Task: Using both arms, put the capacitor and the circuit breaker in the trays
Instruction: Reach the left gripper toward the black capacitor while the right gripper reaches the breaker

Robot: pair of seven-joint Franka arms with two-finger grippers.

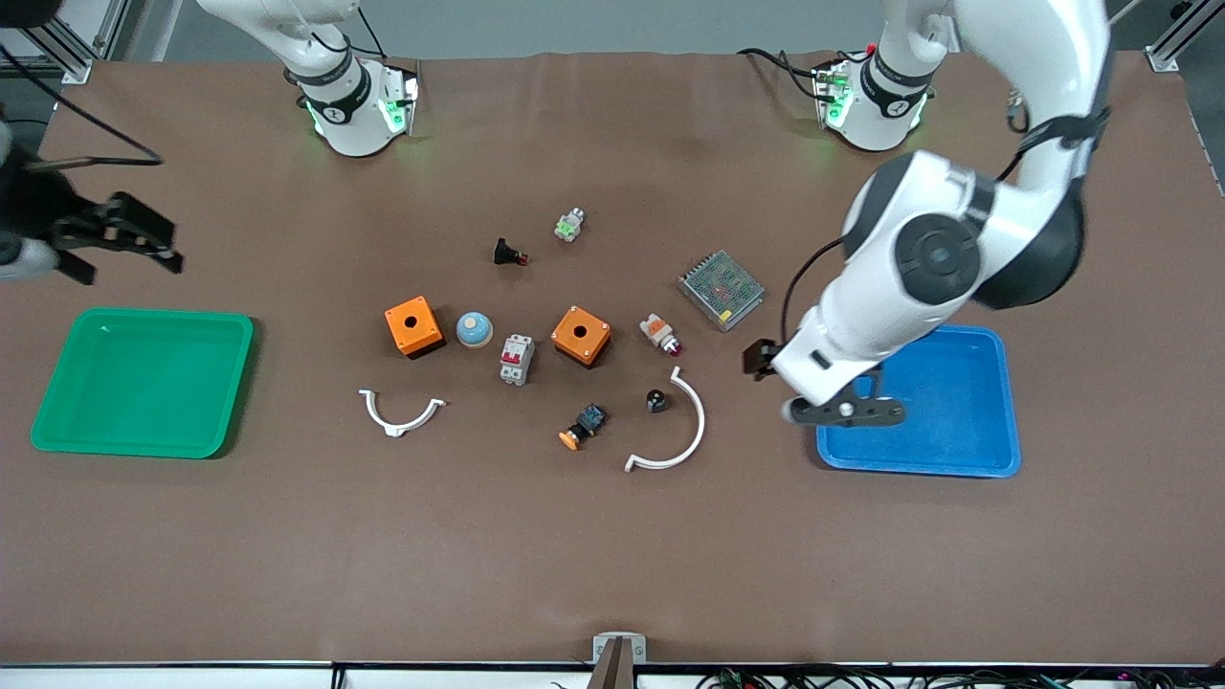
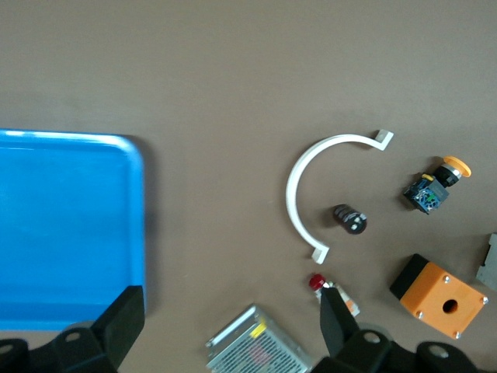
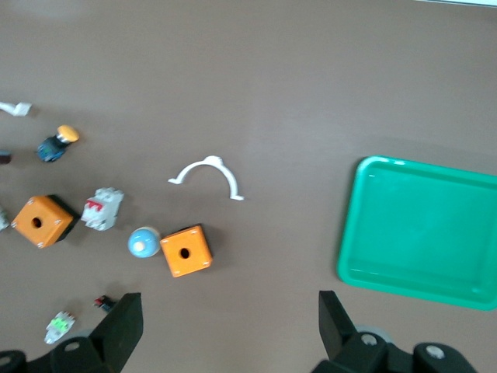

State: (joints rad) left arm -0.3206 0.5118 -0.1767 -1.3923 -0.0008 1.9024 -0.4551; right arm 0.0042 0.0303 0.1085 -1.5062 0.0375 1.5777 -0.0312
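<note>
The capacitor, a tiny black cylinder with a pale grey end, lies inside the large white arc. It also shows in the left wrist view. The circuit breaker, white-grey with two red toggles, lies between two orange boxes and shows in the right wrist view. My left gripper is open and empty over the table between the blue tray and the arc; its wrist view shows the jaws wide apart. My right gripper is open and empty over the table beside the green tray, as its wrist view shows.
A green tray lies at the right arm's end and a blue tray at the left arm's end. Two orange boxes, a blue dome, a small white arc, a metal mesh box and several buttons lie mid-table.
</note>
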